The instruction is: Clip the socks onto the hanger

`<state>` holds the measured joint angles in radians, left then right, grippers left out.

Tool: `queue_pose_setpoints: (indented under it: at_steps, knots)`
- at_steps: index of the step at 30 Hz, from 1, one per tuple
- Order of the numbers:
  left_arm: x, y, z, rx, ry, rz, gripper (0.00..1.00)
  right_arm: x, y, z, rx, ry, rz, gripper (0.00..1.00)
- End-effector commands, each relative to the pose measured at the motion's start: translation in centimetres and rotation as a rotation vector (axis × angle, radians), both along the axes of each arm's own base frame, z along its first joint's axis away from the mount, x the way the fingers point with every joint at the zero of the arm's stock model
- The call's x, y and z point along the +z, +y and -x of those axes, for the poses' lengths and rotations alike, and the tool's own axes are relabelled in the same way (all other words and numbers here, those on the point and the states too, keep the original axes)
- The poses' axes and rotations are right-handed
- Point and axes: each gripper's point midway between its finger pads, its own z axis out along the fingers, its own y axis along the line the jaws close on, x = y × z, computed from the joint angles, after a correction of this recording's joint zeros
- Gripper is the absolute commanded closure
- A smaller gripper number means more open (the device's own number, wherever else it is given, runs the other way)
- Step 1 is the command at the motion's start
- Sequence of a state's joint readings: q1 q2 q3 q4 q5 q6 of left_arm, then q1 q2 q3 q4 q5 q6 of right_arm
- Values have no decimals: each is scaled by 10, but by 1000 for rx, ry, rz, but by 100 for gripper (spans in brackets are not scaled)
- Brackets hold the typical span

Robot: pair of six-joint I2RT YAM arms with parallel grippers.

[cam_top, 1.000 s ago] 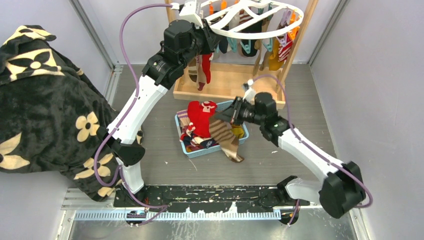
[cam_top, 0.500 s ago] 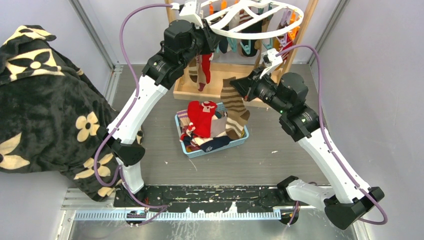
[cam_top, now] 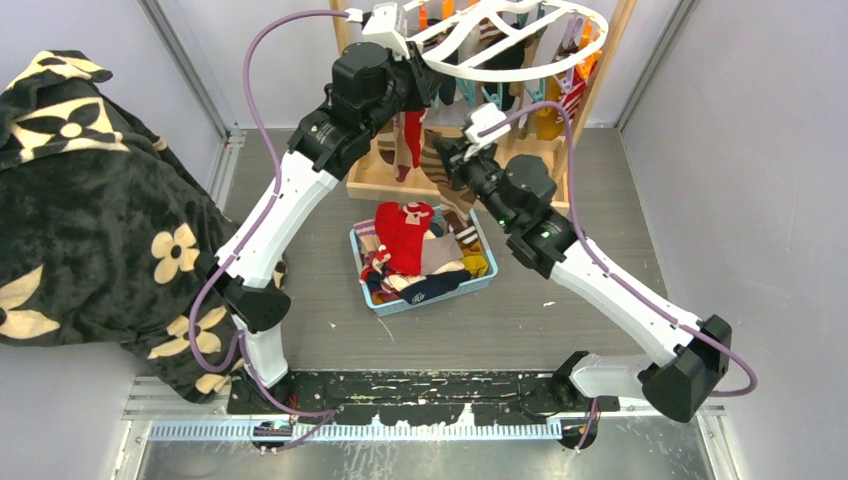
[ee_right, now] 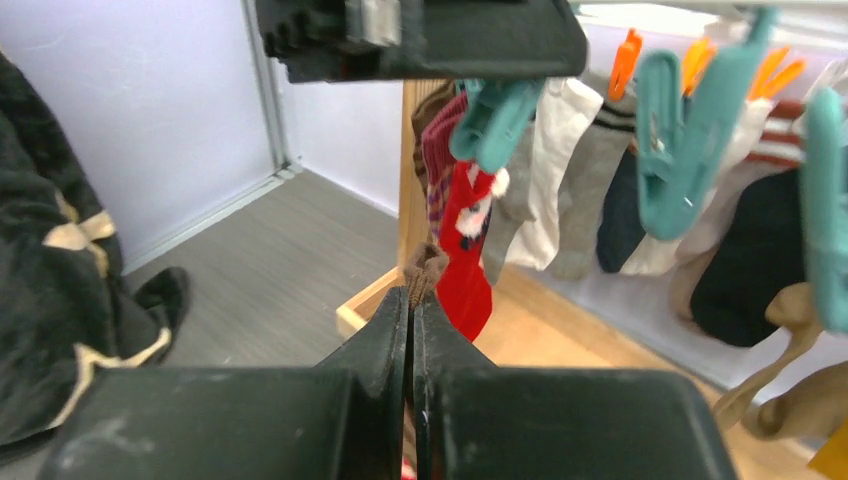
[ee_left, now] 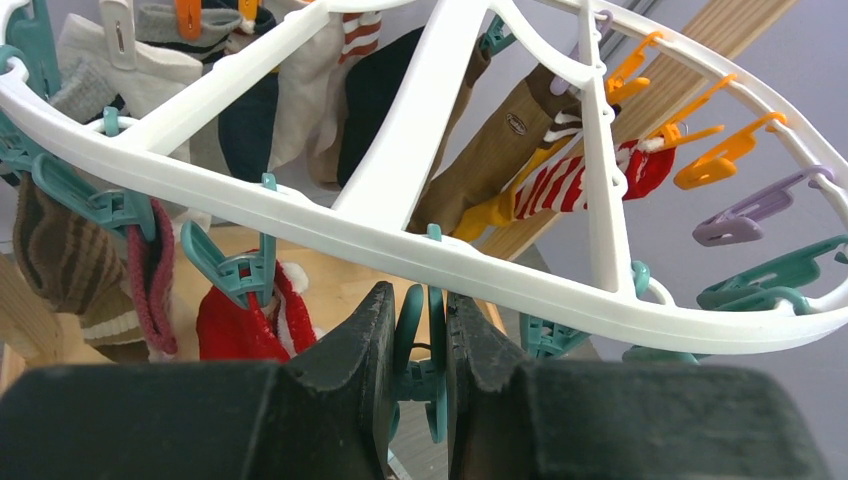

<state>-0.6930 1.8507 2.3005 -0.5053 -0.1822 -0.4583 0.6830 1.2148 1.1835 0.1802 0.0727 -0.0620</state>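
Just now the right gripper [ee_right: 412, 300], clenched on the cuff of the brown-and-tan striped sock [ee_right: 426, 262], has swung up from the blue basket [cam_top: 440, 295] to just beneath the hanger [ee_left: 400, 235], which puts the sock within reach of a clip. Close above it, the left gripper [ee_left: 420, 325] pinches a teal clip [ee_left: 412, 350] on the ring's near rim. The sock hangs limp, its cuff bunched at the fingertips.

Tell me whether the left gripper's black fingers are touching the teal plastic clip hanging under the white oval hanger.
Touching. The left wrist view shows the left gripper shut on the teal plastic clip, both fingers pressed against its sides.
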Motion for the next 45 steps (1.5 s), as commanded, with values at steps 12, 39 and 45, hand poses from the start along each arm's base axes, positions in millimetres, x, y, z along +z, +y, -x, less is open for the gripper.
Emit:
queue_pose_setpoints:
  at_steps: [12,39,45]
  knots:
    - [26,13,5,54,-83,1,91,44,8,-18,-273,-314,58,99]
    - [26,7,6,91,-118,-24,92,58,8,-21,-279,-320,-3,99]
    - [27,7,7,92,-121,-26,92,63,9,-24,-277,-322,-20,99]
